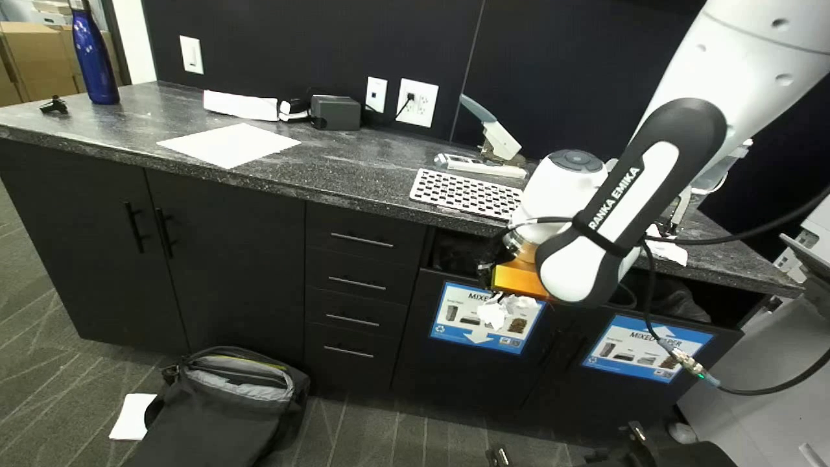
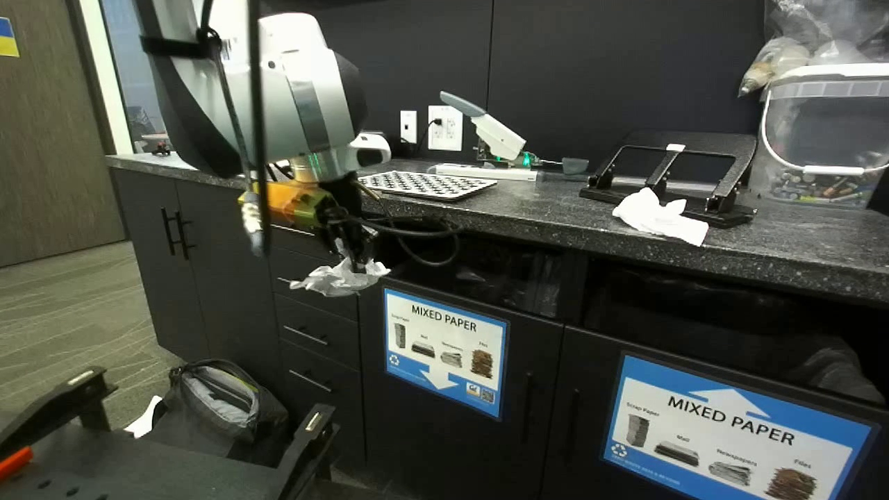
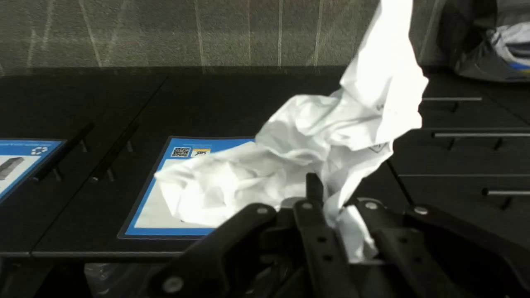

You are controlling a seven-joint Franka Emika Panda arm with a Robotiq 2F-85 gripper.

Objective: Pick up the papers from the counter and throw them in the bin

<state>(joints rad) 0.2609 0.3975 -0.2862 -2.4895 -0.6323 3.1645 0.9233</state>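
A crumpled white paper (image 3: 285,140) is pinched between the fingers of my gripper (image 2: 358,257), its loose ends spreading past the fingertips. I hold it out in front of the cabinets, below the top of the dark speckled counter (image 2: 542,215). The held paper (image 1: 496,312) overlaps the left MIXED PAPER sign in an exterior view. A further crumpled paper (image 2: 660,215) lies on the counter near its front edge, against a black stand. Above the signs are the dark bin openings (image 2: 514,271), with plastic liner showing inside; their depths are too dark to make out.
On the counter are a checkered mat (image 1: 467,194), a stapler (image 1: 499,143), a flat white sheet (image 1: 230,144), a blue bottle (image 1: 94,55) and the black stand (image 2: 674,167). A clear bucket (image 2: 819,139) stands farther along. Cables hang beside the arm. A dark bag (image 1: 227,408) sits on the floor.
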